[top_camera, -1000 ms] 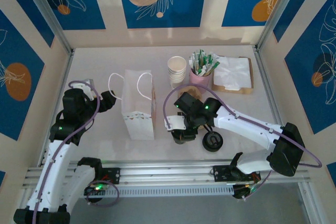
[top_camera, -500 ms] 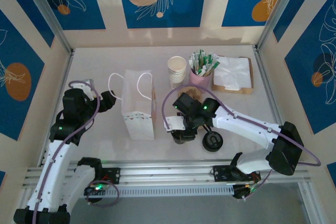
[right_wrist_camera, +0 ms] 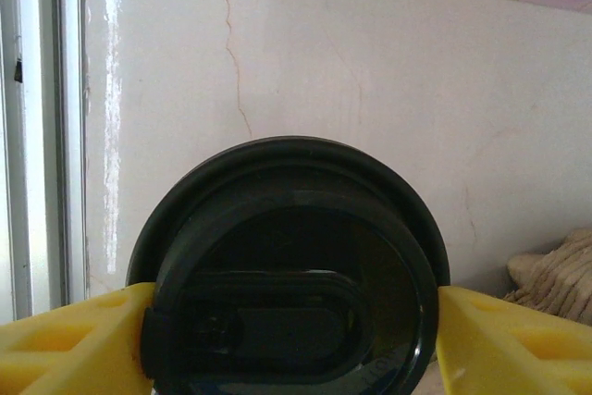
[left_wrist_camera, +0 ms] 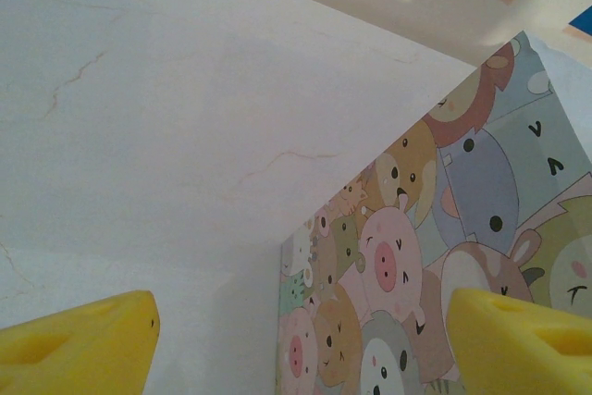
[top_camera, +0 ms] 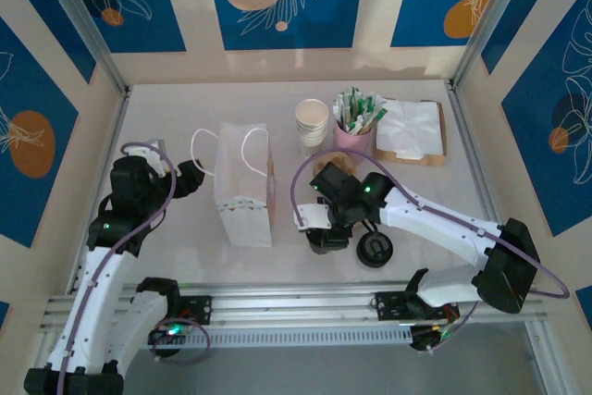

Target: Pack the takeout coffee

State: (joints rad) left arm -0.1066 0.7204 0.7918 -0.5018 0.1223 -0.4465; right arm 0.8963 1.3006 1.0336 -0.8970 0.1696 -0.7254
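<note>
Slack was let into the right hand [right_wrist_camera: 294, 330], its pads [right_wrist_camera: 74, 339] set wide against the takeout coffee [right_wrist_camera: 291, 256], left unpacked on the surface [right_wrist_camera: 370, 71] beside the bag [top_camera: 242, 196]; the left hand [left_wrist_camera: 301, 339] was held open, empty.

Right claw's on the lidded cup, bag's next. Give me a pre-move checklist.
1. takeout coffee sits between the right claw fingers: ok
2. Firm grip on it: cannot tell
3. left claw open, nothing between its fingers: ok
4. bag upright beside the left claw: ok
5. Bag mouth open: cannot tell
6. Table between cup and bag free; loose lid lies on the far side: ok
</note>
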